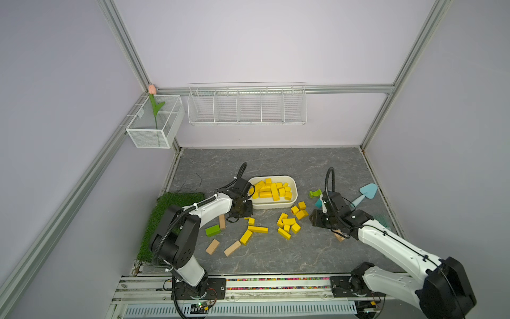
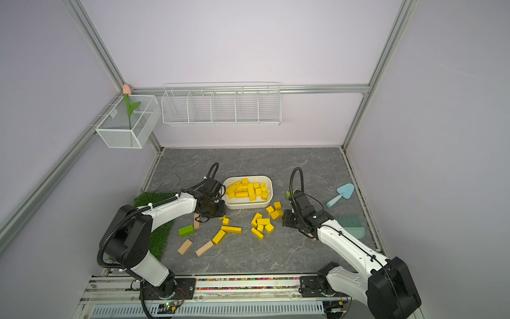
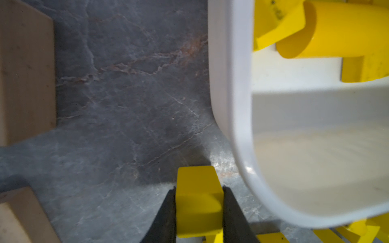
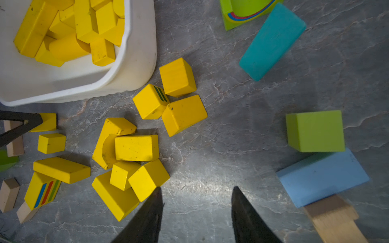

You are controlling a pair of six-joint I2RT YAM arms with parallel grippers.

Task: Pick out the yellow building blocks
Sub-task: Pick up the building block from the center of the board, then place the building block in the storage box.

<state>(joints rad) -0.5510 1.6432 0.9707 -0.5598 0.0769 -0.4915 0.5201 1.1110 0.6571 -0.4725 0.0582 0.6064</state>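
Several yellow building blocks [image 1: 271, 189] lie piled in a white tub [image 1: 292, 203] at mid-table. More yellow blocks lie loose in front of it: a cluster [image 1: 288, 225], a few cubes [image 1: 299, 210] and long bars [image 1: 256, 229]. My left gripper [image 3: 199, 188] is shut on a small yellow block [image 3: 195, 178], low over the table just outside the tub's near left corner [image 3: 235, 136]. In both top views the wrist hides those fingers. My right gripper [image 4: 196, 193] is open over bare table, just right of the loose cluster [image 4: 136, 147], with nothing between its fingers.
A green block [image 1: 213, 230] and tan blocks [image 1: 212, 246] [image 1: 232, 248] lie front left beside a grass mat [image 1: 165, 218]. Right of my right gripper are a green block [image 4: 315, 131], blue blocks [image 4: 322, 176], a green arch [image 1: 314, 193] and a teal shovel [image 1: 365, 193].
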